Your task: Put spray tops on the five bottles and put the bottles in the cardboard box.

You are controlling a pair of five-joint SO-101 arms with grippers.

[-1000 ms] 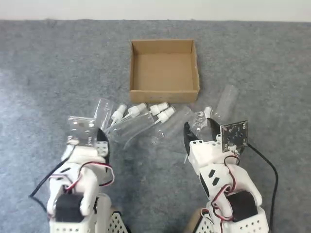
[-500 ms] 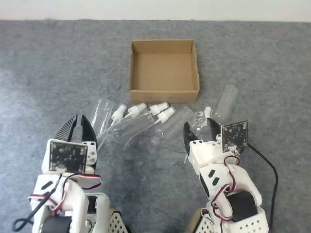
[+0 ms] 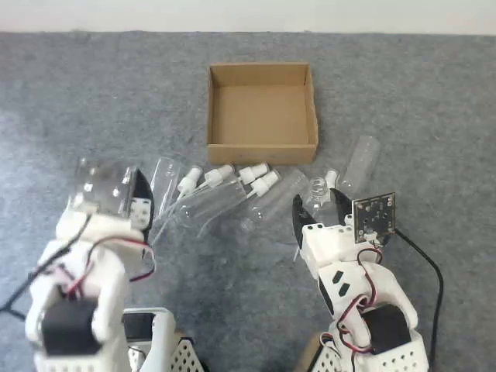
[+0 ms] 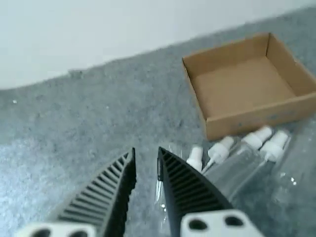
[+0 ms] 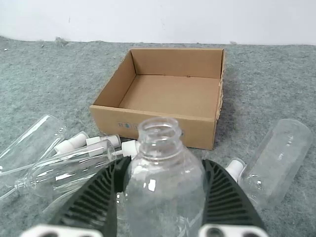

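An empty cardboard box [image 3: 262, 153] lies at the back centre, also seen as the box [image 5: 148, 121] and the box [image 4: 256, 118]. In front of it several clear bottles lie on their sides, among them a long bottle [image 3: 213, 200] and a far-right bottle [image 3: 358, 164], with white spray tops [image 3: 254, 172] among them. My right gripper [image 3: 318, 203] is shut on an upright bottle [image 5: 165, 182] with an uncapped neck. My left gripper [image 3: 143, 200] sits left of the pile; in its own view the left gripper [image 4: 146, 154] is slightly open and holds nothing, short of the spray tops [image 4: 220, 148].
Grey carpet covers the table up to a pale wall at the back. One bottle [image 5: 274, 160] lies to the right of the held one, with a spray top [image 5: 236, 168] beside it. Bare carpet lies left of the box and between the two arms.
The left arm has risen and tilted its wrist back up, moving off the bottle pile. The right arm and its bottle have not moved.
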